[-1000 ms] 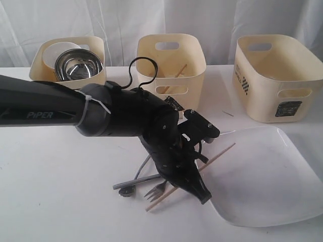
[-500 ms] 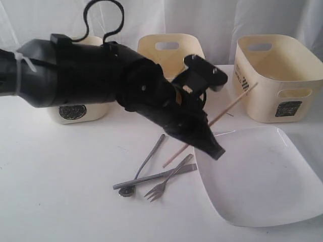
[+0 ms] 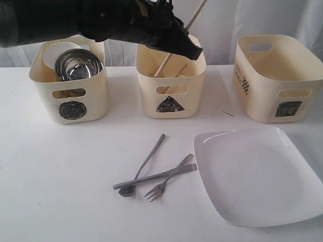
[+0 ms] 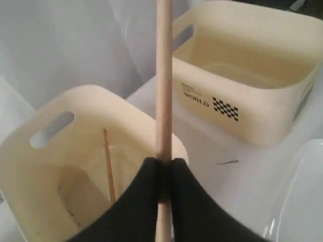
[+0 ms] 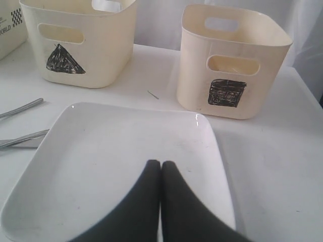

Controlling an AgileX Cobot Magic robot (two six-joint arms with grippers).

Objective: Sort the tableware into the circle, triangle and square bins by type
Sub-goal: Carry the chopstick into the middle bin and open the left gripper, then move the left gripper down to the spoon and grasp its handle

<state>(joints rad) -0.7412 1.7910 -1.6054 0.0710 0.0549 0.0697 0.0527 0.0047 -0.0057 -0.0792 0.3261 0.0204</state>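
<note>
My left gripper (image 3: 189, 46) (image 4: 162, 162) is shut on a wooden chopstick (image 3: 171, 55) (image 4: 163, 75), held slanted over the triangle bin (image 3: 170, 75) (image 4: 75, 166), its lower end inside. A second chopstick (image 3: 177, 71) (image 4: 108, 164) lies in that bin. The circle bin (image 3: 69, 80) holds a shiny steel bowl (image 3: 79, 66) and a white bowl (image 3: 58, 51). The square bin (image 3: 277, 75) (image 5: 233, 60) stands at the right. The spoon (image 3: 146, 164), knife (image 3: 154, 177) and fork (image 3: 169, 179) lie beside the square white plate (image 3: 257, 174) (image 5: 121, 161). My right gripper (image 5: 161, 164) is shut and empty above the plate. The mugs are hidden.
A white curtain hangs behind the table. A tiny dark sliver (image 3: 228, 114) (image 5: 153, 94) lies on the white tabletop (image 3: 60, 171) between the triangle and square bins. The right arm is out of the exterior view.
My left arm has lifted the chopstick from the table beside the cutlery and carried it up and back over the triangle bin. The cutlery and plate stay put.
</note>
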